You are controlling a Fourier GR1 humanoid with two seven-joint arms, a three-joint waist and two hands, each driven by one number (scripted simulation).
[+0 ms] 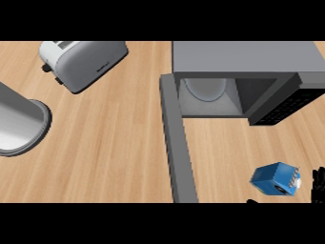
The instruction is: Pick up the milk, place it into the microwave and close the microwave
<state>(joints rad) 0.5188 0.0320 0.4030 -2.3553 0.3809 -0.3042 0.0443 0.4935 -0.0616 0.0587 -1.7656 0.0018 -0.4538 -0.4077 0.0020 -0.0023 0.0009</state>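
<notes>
Fingers [324,183] of the right hand [324,188] stand straight, holding nothing, just beside the milk [275,178] near the counter's [101,157] front right edge. Microwave [246,76] door [177,143] hangs open. Nothing is done yet: grasping, placing and closing all remain.

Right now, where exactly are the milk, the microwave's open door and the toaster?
milk [274,178]: head view, on its blue side.
microwave door [179,143]: head view, midway along the swung-open panel.
toaster [87,59]: head view, on its silver side.
</notes>
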